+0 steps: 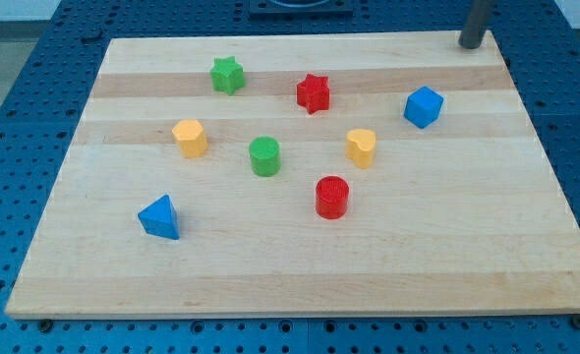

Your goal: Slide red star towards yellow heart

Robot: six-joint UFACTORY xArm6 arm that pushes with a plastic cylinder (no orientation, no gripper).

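The red star lies in the upper middle of the wooden board. The yellow heart lies below it and a little to the view's right, a short gap away. My tip rests at the board's top right corner, far to the right of and above the red star, and touches no block. The blue cube lies between the tip and the heart.
A green star lies left of the red star. A yellow hexagon-like block and a green cylinder lie at centre left. A red cylinder lies below the heart. A blue triangle lies at lower left.
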